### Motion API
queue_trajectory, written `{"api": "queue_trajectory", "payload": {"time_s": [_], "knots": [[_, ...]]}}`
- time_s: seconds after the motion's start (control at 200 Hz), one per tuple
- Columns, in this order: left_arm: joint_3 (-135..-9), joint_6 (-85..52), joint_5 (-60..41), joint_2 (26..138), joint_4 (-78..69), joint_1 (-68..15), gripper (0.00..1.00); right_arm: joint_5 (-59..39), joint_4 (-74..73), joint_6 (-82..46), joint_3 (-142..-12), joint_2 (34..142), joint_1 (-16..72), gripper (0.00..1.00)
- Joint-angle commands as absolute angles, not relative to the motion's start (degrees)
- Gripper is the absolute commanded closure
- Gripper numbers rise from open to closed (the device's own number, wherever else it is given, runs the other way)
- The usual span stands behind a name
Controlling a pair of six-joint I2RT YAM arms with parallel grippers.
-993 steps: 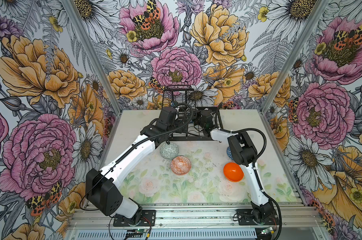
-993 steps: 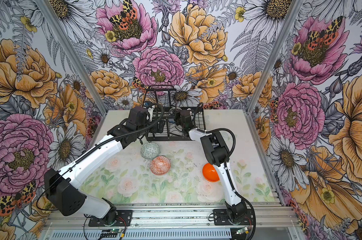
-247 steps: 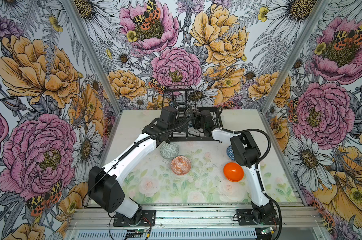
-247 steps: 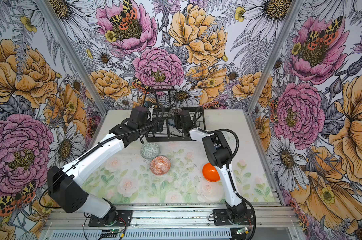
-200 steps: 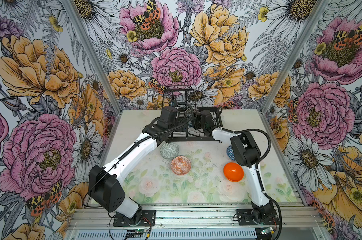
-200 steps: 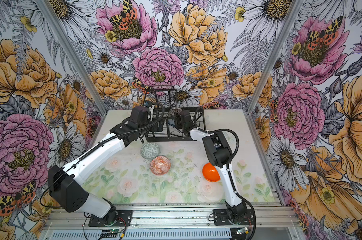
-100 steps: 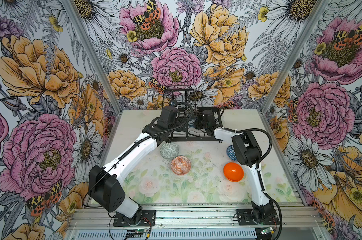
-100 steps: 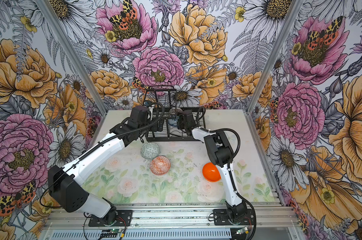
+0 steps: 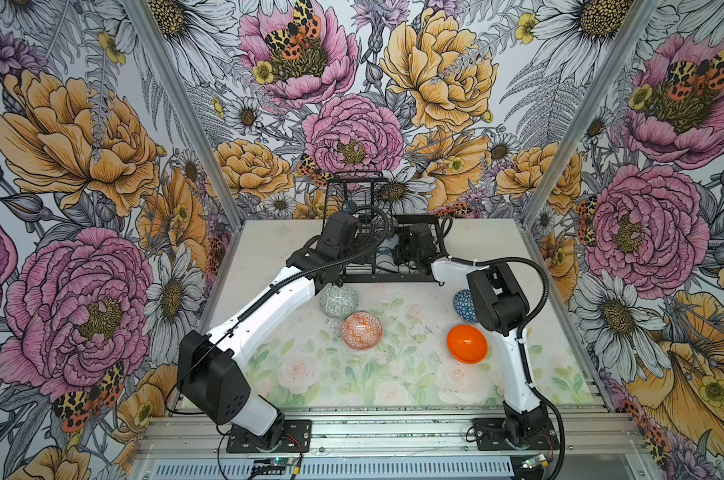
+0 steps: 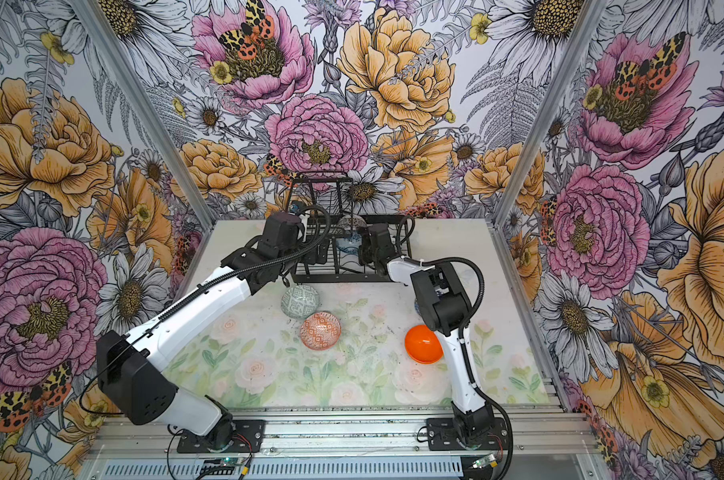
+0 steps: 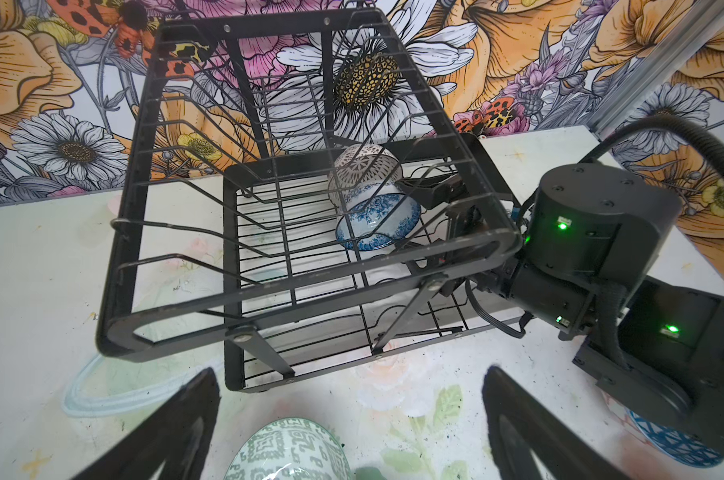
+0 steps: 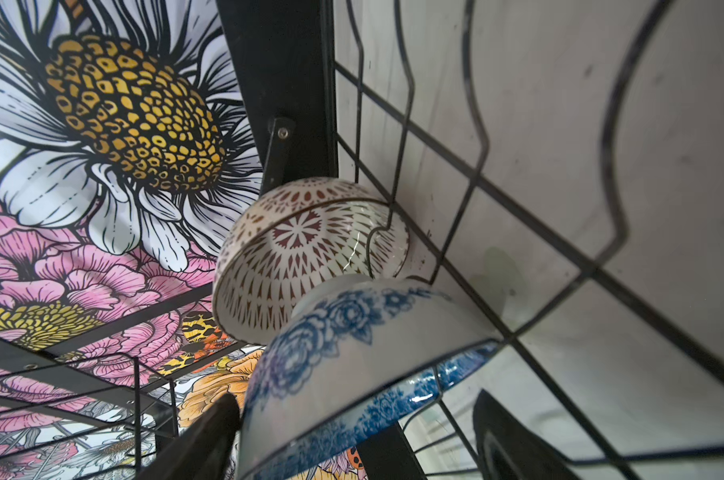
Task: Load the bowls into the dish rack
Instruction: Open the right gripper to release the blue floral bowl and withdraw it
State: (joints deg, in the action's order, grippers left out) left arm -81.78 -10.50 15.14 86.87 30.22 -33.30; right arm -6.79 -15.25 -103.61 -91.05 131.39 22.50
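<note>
Blue-flowered bowl [image 12: 352,361] tilted in rack [image 11: 310,286], R pincer [image 12: 352,440] spread

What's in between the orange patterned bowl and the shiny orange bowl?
Nothing. Both top views show only bare flowery table mat between the orange patterned bowl and the shiny orange bowl.

In a top view the dark blue triangle bowl [image 9: 461,305], right of centre, is half hidden behind the right arm's elbow; what lies in the dish rack [image 9: 393,277] is too small and too screened by cables to identify. Left wrist view: the grey-green bowl [image 11: 287,451] is cut by the frame edge. Right wrist view: the blue-flowered bowl [image 12: 352,374] is likewise cut and covers part of the dark-and-white bowl [image 12: 293,257].
</note>
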Motion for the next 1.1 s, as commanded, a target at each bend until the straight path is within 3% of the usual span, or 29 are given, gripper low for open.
{"api": "queue_trajectory", "payload": {"time_s": [0.0,0.145,0.691,1.096], "knots": [[-82.4,-11.6,17.0,85.2,29.6,-33.9,0.01,-7.4,-14.4,-101.3,-89.8,127.3,21.7,0.05],[-82.2,-12.3,17.6,84.8,29.6,-34.4,0.01,-8.2,-14.8,-100.3,-87.6,125.3,21.0,0.01],[-81.8,-18.1,20.4,81.9,31.7,-36.7,0.01,-12.9,-13.9,-89.3,-76.8,113.5,18.4,0.01],[-75.8,-33.2,21.5,75.6,36.5,-36.7,0.01,-15.9,0.8,-69.2,-72.1,100.0,17.9,0.01]]}}
